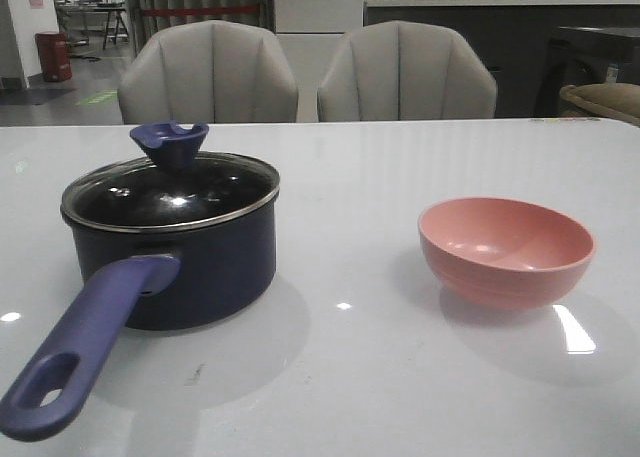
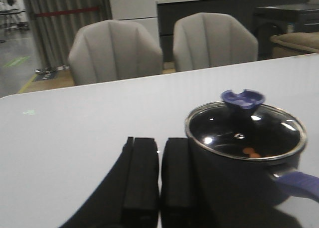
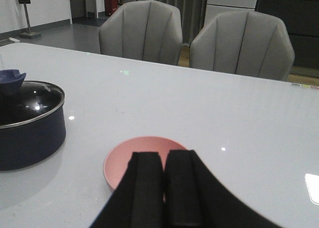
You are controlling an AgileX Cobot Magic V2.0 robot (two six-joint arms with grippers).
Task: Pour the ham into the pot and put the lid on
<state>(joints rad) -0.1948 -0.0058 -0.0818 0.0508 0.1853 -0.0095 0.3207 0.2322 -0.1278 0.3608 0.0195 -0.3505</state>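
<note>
**A:** Front view had the dark navy round saucepan with the long purple-blue handle (image 1: 170, 262) on the left of the glossy white surface (image 1: 380, 377), round clear glass lid with silver rim and notched dark-blue knob (image 1: 170, 187) seated flat on it. Task looked finished to me.

**B:** Ham?

**A:** Small flat orange-pink ham slices (image 2: 250, 152) were visible through the glass in the left wrist view, lying on the pot floor. Smooth pink round bowl (image 1: 506, 249) sat well apart to the right, upright, nothing in it. That fits a pour done and the bowl set back down.

**B:** Pincers?

**A:** Left pincer (image 2: 159, 180) was mostly shut, pads slightly apart, holding nothing, just beside the pot wall. Right pincer (image 3: 164, 188) was likewise mostly shut and empty, pulled back well away from the bowl. Neither showed in the front view, so both arms sat pulled back, my guess a parked pose.

**B:** Room?

**A:** Surface was shiny, ceiling lights glaring off it. Two grey padded ribbed-back chairs (image 1: 208, 72) stood at the far edge. Behind them were curtains, a white cabinet and a dark counter. A red bin (image 1: 52, 55) stood far left.
</note>
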